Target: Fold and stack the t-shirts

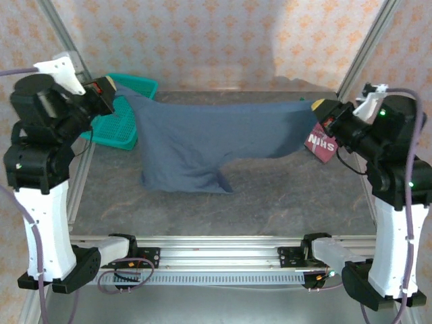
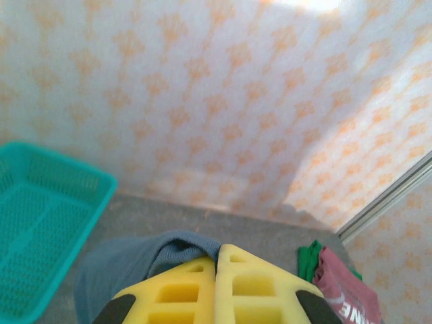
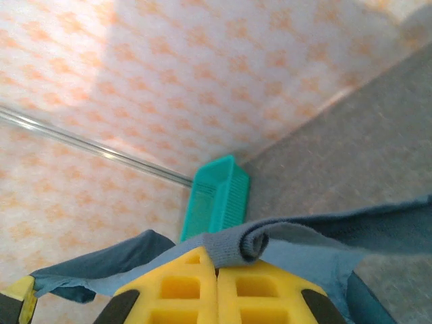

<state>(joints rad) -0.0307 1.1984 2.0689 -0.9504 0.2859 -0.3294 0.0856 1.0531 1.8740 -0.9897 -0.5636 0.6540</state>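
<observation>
Entry: slate-blue t-shirt (image 1: 202,138), strung between two arms

Location: spans the centre of the table (image 1: 270,196), its lower part drooping onto the surface toward 7 o'clock.
Holders: the left gripper (image 1: 111,91) at 10 o'clock, fingers together on one edge; the right gripper (image 1: 318,106) at 2 o'clock, fingers pinched on the opposite edge.
Also present: dark red t-shirt (image 1: 322,143) at 3 o'clock, green t-shirt (image 2: 309,260) beside it; teal basket (image 1: 121,128) at 10 o'clock.
</observation>
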